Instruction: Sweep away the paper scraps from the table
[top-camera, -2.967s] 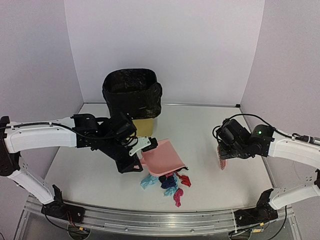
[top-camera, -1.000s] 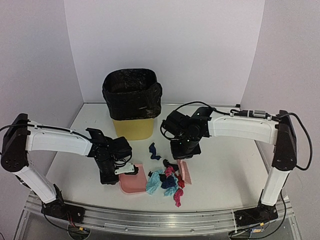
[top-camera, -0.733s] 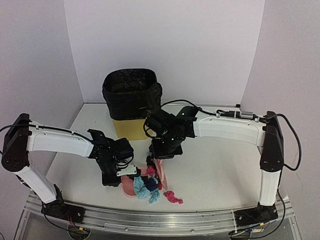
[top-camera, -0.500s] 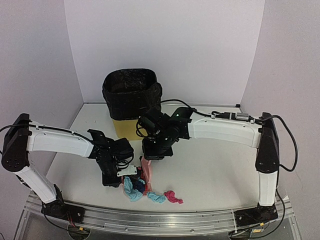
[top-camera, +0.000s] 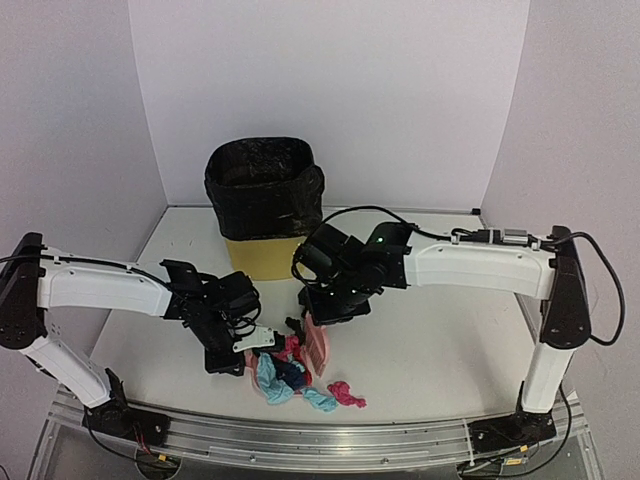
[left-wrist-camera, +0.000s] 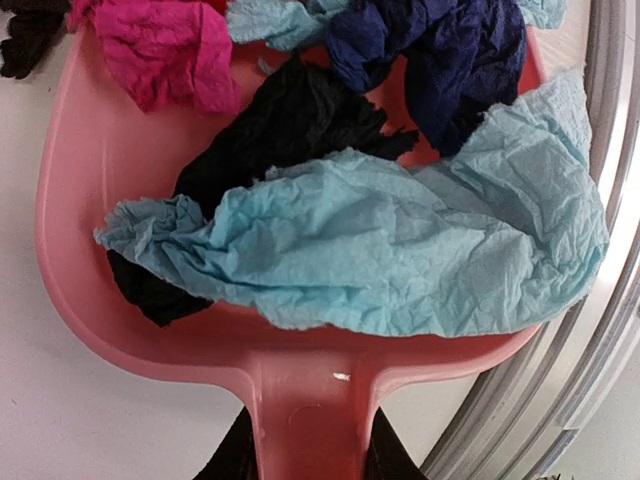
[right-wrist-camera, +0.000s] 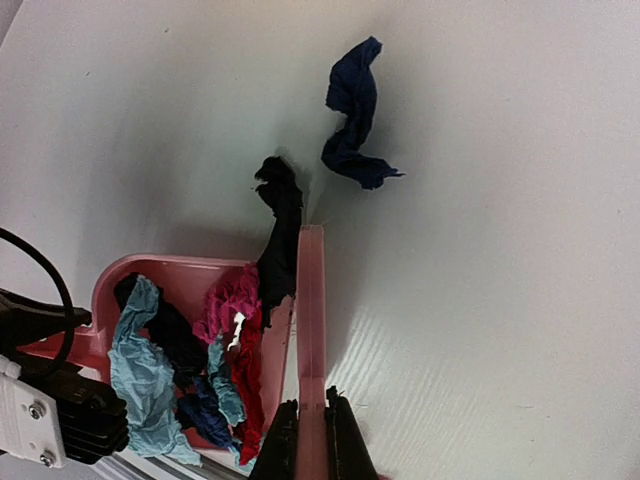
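**Arms closing in on stray paper scraps (left-wrist-camera: 350, 240)**

The left gripper (left-wrist-camera: 308, 455), jaws clamped on its handle, is pinning the dustpan (left-wrist-camera: 110, 150) to the table (top-camera: 430, 340). The right gripper (right-wrist-camera: 305, 445), jaws shut on the brush (right-wrist-camera: 311, 330), is working at the pan's right lip. Short, low strokes toward a flat-held pan are looking wisest. One pan and one brush are serving. At least five wads are sitting inside, and four are lying outside: a navy wad (right-wrist-camera: 355, 115) farther back, a black strip (right-wrist-camera: 280, 215) at the brush tip, a light blue wad by the pan's front right edge, and a pink wad (top-camera: 347, 393) near right.

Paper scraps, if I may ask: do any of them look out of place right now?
Yes: a navy scrap lies alone on the table beyond the dustpan, and a pink scrap sits outside it near the front rail.
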